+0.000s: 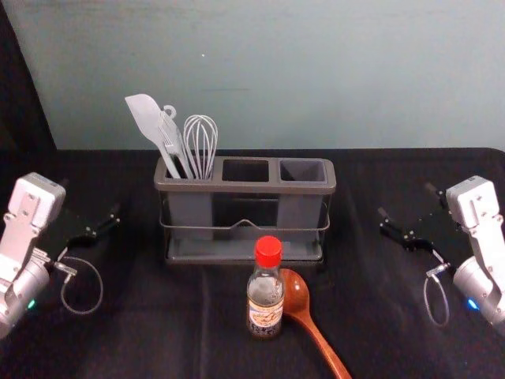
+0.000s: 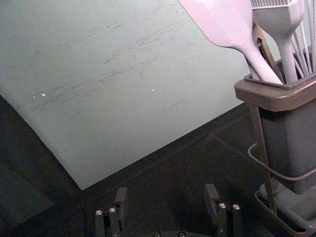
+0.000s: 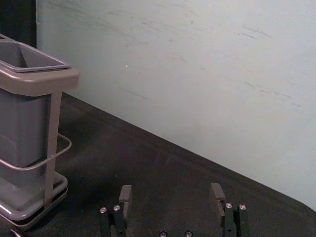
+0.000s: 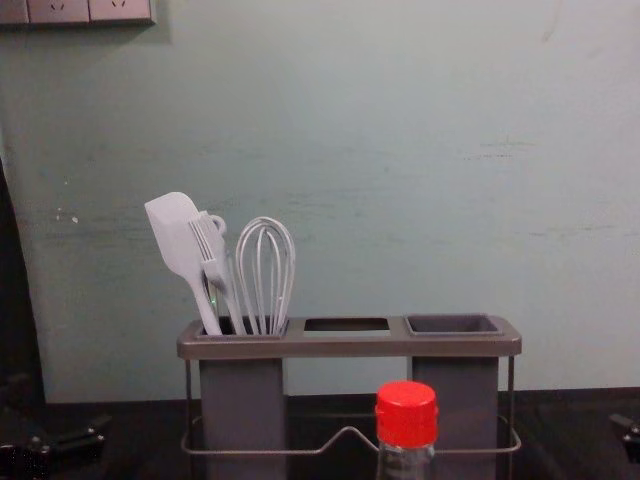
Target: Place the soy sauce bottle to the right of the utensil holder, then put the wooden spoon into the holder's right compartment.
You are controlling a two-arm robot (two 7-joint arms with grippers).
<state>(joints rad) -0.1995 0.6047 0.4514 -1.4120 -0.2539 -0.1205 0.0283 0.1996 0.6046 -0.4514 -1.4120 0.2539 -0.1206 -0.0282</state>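
Currently, both end effectors are released, holding nothing. Left gripper [image 1: 91, 197]: out to the left of the utensil holder [image 1: 245, 187], well apart from it; left wrist view shows its fingers [image 2: 211, 200] spread wide. Right gripper [image 1: 406, 200]: out to the holder's right, fingers [image 3: 126, 195] likewise spread in right wrist view.

Soy sauce bottle [image 1: 265, 304]: upright on the dark cloth [image 1: 142, 316], in front of the holder's right half, red cap up. Position relative to effectors: between the two grippers, well apart from both and closer to the robot.

Wooden spoon [image 1: 297, 298]: lying just beside the bottle, on its right; contact cannot be determined. Bowl points toward the holder, handle slants nearer and rightward. It lies nearer the robot than the right gripper, to that gripper's left.

Holder's left compartment contains spatula [image 4: 172, 235], brush [image 4: 212, 255] and whisk [image 4: 264, 270].
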